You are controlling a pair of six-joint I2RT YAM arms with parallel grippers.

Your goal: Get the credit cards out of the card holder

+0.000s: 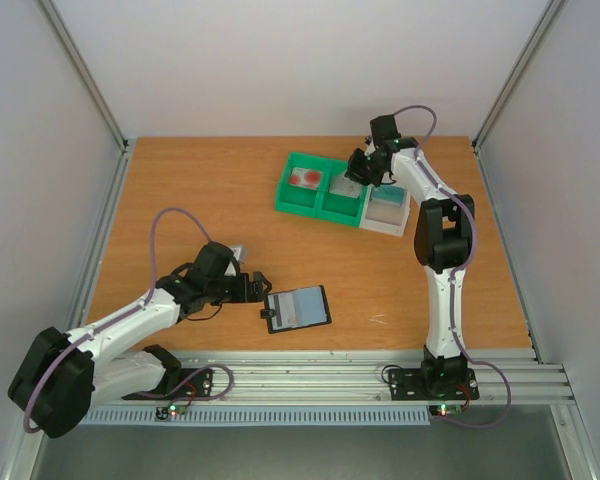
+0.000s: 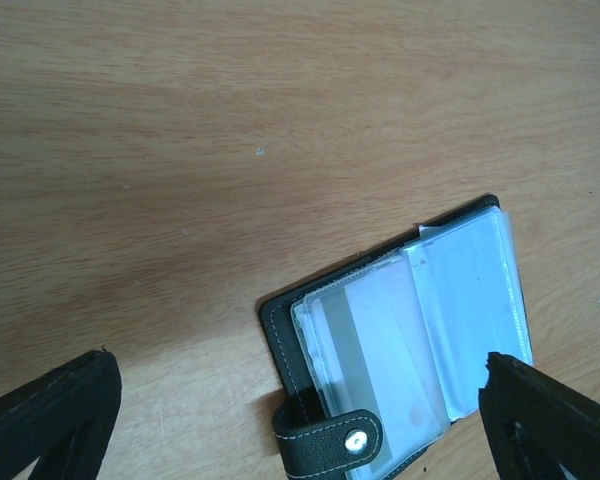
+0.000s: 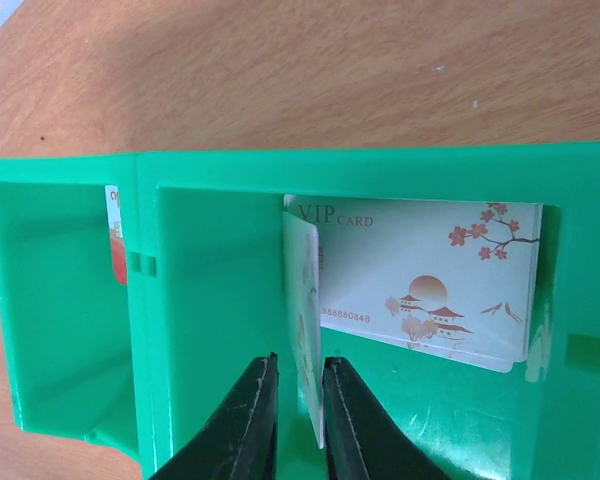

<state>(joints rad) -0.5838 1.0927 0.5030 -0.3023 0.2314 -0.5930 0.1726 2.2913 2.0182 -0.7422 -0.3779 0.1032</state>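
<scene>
Plastic, thin and stiff: by that look I judge the credit cards light, springy and slick on their glossy faces. They are best pinched across the flat faces near a short edge, since an edge-on grip would slip. One card point(image 3: 302, 300) stands on edge in a compartment of the green tray point(image 3: 400, 170), between the fingers of the right gripper point(image 3: 300, 400). Its jaws are nearly together on either side of the card, yet a sliver of green shows beside it, so I cannot tell whether they pinch it. Beyond it a VIP card point(image 3: 430, 280) lies in the same compartment, and a red-marked card point(image 3: 114, 240) sits in the neighbouring one.

The card holder point(image 1: 299, 308) lies open on the wooden table point(image 1: 200, 200), well apart from the tray and just beside the left gripper point(image 1: 252, 287), whose jaws stand wide apart and empty. The holder looks soft and floppy, so it would likely slide or lift unless pinned while a card is drawn from its clear sleeves point(image 2: 470, 290).

Only the left wrist view shows a greyish card point(image 2: 365, 360) in a sleeve near the snap strap point(image 2: 330, 440) — from above it is just a pale patch. Only the right wrist view clearly shows the upright card, which the arm partly hides from above. The top view alone shows the white tray point(image 1: 388, 210) touching the green one
</scene>
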